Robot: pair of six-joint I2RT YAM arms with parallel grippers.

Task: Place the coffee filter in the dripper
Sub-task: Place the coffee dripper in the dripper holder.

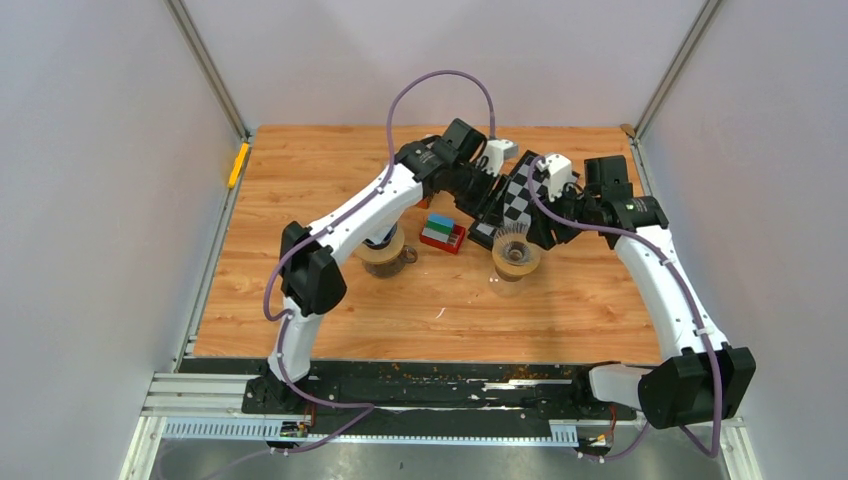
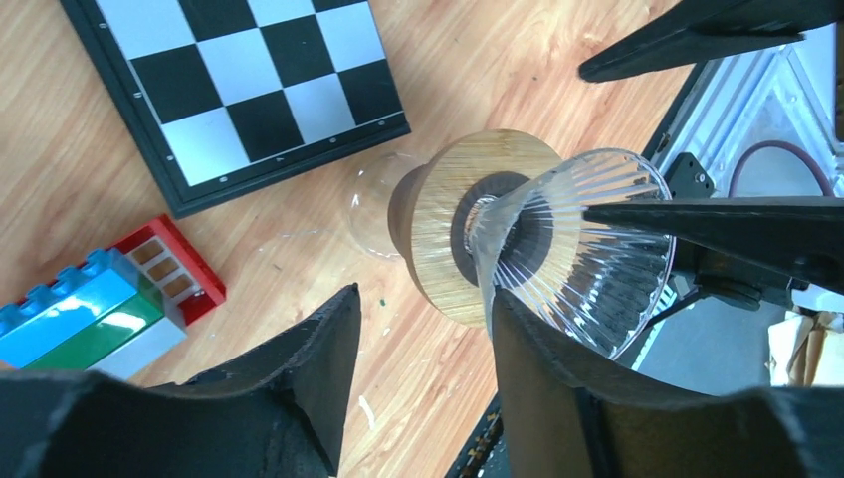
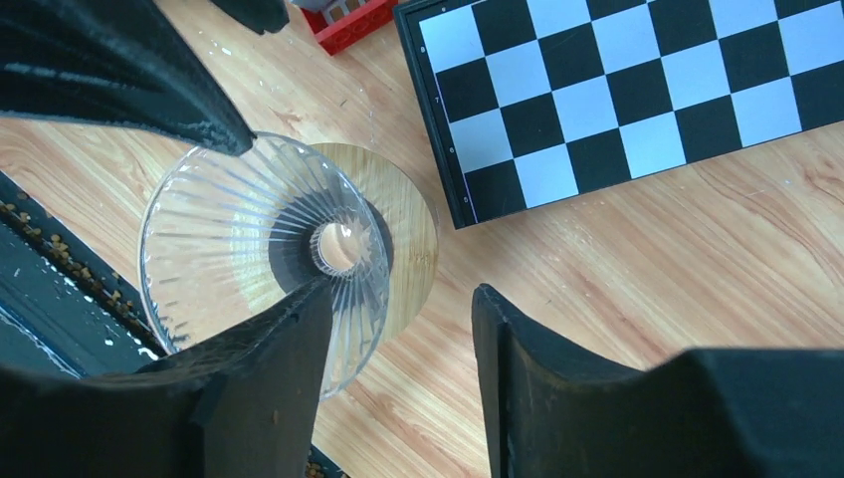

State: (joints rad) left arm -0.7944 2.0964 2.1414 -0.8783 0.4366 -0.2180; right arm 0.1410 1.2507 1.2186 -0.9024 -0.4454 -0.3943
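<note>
Near the middle of the surface (image 1: 300,310), just in front of the checkerboard (image 1: 515,195), you have the dripper (image 1: 515,257) standing upright: a ribbed clear glass cone on a round wooden collar. Both arms reach in from either side and meet above it. Your left hand (image 2: 423,349) is spread and pinches nothing. In its own view, one of its fingers (image 2: 557,388) overlaps the cone's rim and the other hangs over bare wood; I cannot tell whether either touches the glass. Your right hand (image 3: 398,349) is spread too and grips nothing. One finger crosses the near side of the cone, and the other sits over the surface beside the collar. Each wrist view also catches the other hand's fingertips at the far rim of the cone. Looking down the cone from the right wrist, you see clear ribbed glass all the way to the hole in the middle. As for the filter, I cannot pick it out for sure in any view. Left of the dripper, a stack of coloured bricks (image 1: 442,232) lies near the checkerboard's corner. Farther left, a brown round thing (image 1: 383,252) sits partly hidden under your left arm; I cannot tell what it is.
</note>
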